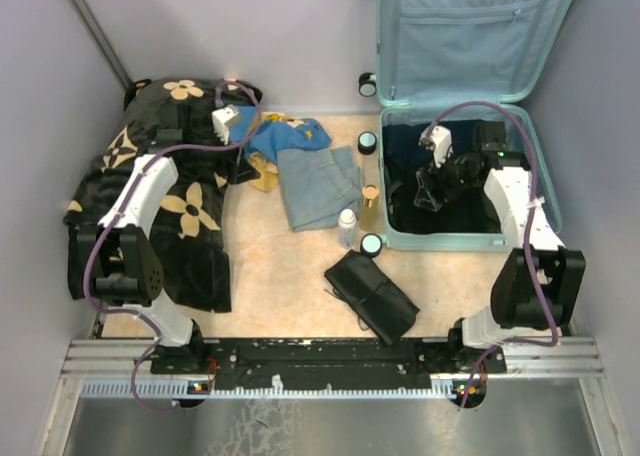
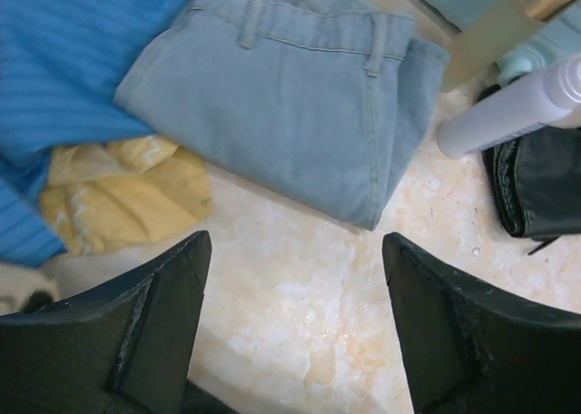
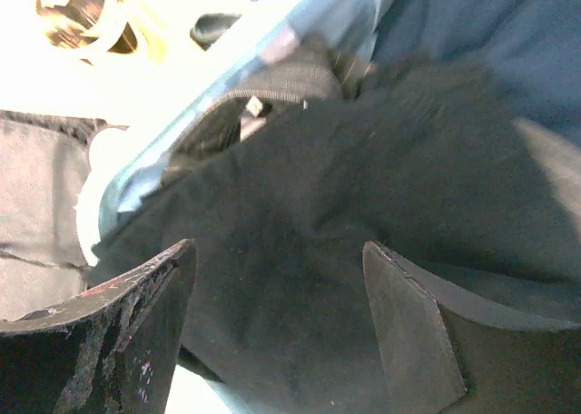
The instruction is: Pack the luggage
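Nearest the arm bases, a folded black pouch lies on the pale table. Just past it a white bottle and an amber bottle stand beside the luggage.

The luggage sits on the right half of the table, lying open. Its pale mint-blue base is flat with the open side up, and its lid stands against the far wall, showing matching lining with a zip pocket. The long axis runs left to right, and the end with the wheels points left toward the middle of the table. The hinge is along the far long side. The base holds dark clothing, black and navy.

The right gripper is inside the base over the black cloth, its jaws spread wide and gripping nothing.

At mid-table a folded pair of light jeans lies flat, with a yellow cloth and a blue sweater touching it on its left. The left gripper hovers above bare table just short of the jeans, jaws wide apart and empty.

At far left a black blanket with tan flowers is spread under the left arm
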{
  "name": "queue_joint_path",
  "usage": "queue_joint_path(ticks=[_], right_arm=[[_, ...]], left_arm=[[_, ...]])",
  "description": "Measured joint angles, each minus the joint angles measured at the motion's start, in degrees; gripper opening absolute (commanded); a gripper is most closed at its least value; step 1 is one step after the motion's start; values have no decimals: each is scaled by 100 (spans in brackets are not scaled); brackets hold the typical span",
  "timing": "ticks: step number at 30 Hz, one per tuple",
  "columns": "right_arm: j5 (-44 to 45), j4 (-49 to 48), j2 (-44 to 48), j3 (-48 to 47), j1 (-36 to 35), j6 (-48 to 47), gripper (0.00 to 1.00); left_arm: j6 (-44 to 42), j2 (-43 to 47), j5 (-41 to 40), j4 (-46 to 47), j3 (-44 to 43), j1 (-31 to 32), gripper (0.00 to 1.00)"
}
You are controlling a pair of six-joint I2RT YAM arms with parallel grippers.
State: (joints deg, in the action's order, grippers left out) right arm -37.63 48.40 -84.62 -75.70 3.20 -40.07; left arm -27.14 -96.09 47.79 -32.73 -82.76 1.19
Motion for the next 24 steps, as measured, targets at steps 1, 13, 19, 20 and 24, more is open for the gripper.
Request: queue_joint_path(ticks=[1, 13, 19, 20, 24], right_arm=[[4, -72, -83, 190, -4, -24, 74], [-138, -664, -730, 1019, 125, 24, 92], [-573, -699, -682, 461, 382, 673, 99], [-643, -728, -643, 400, 415, 793, 99], [-896, -837, -409, 267, 527, 1331, 99]], left_arm=[[-101, 22, -22, -20, 0, 151, 89], [-1342, -354, -758, 214, 372, 1829, 91], [-2232, -774, -719, 835, 761, 2153, 92], [-2339, -883, -708, 933, 761, 2188, 92], [-2632, -1274, -673, 1296, 761, 2317, 94]])
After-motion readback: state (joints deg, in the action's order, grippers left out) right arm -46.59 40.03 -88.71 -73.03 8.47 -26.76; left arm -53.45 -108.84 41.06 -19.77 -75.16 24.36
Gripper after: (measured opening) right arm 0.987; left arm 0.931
